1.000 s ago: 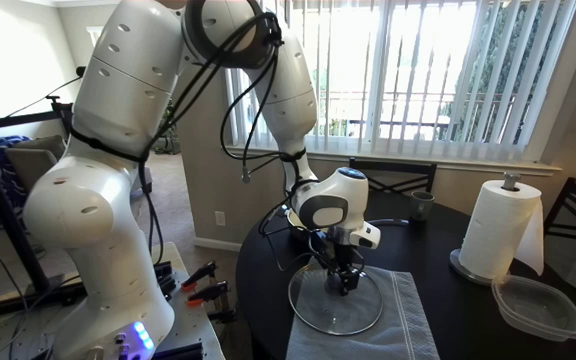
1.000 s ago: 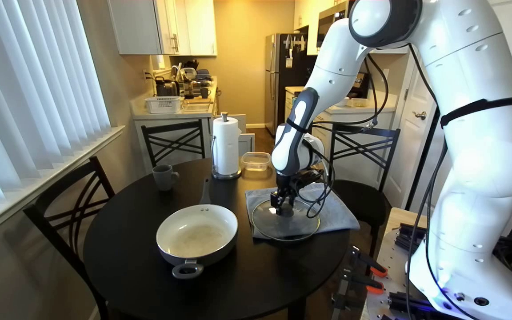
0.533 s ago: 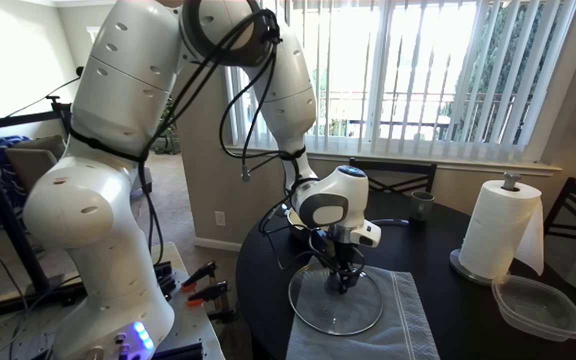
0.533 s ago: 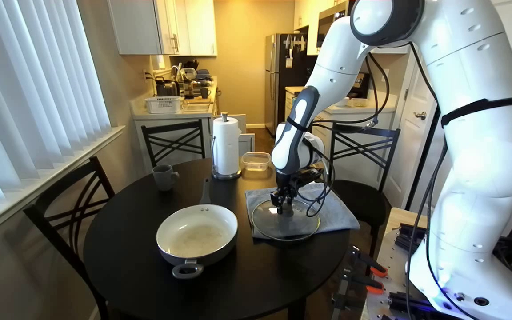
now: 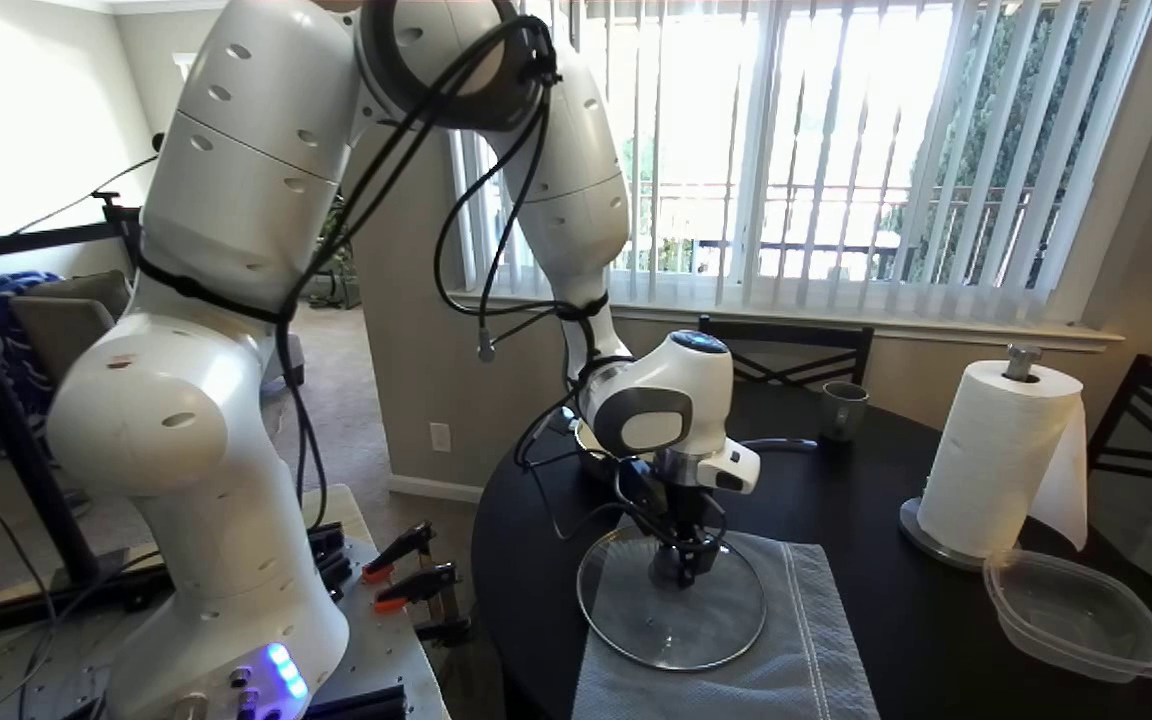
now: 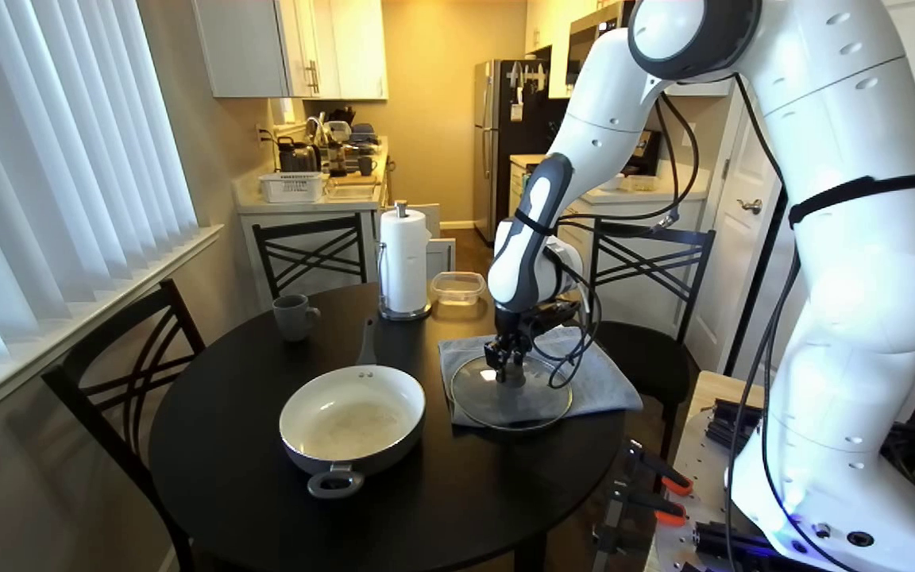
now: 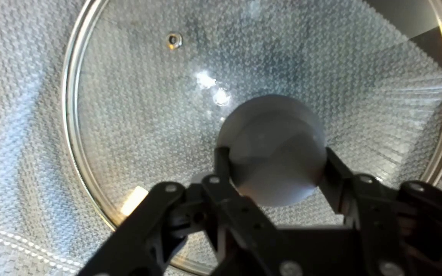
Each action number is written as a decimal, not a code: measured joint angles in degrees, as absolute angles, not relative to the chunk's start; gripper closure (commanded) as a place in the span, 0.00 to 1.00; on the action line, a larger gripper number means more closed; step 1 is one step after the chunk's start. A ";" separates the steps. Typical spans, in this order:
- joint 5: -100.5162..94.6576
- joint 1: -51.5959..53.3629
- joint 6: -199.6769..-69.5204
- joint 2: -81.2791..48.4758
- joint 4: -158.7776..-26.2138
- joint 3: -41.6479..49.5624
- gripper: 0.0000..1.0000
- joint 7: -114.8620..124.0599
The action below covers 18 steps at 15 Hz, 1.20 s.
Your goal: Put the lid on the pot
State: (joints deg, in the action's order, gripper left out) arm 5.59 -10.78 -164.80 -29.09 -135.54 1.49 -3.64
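Note:
The lid, a clear glass disc with a metal rim, lies on a grey towel in both exterior views (image 5: 676,635) (image 6: 473,397) and fills the wrist view (image 7: 136,126). My gripper (image 7: 276,155) is shut on the lid's dark round knob (image 7: 274,134), with one finger against each side. The gripper also shows over the knob in both exterior views (image 5: 686,570) (image 6: 507,367). The pot (image 6: 353,425), a round pan with a cream inside, stands uncovered beside the towel. In an exterior view my arm hides most of it, and its dark handle (image 5: 779,444) shows.
The towel (image 6: 608,385) lies under the lid on the dark round table (image 6: 473,500). A grey mug (image 6: 293,316), a paper towel roll (image 6: 404,262) and a clear plastic container (image 6: 457,288) stand farther back. The pot's short loop handle (image 6: 334,483) points toward the table edge.
The gripper's fingers have drawn in from beside the knob to close on it. The arm has shifted only slightly. The lid still lies on the towel, and the pot has not moved.

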 measured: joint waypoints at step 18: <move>-2.72 -3.46 -138.38 -19.30 -126.04 6.02 0.67 -3.36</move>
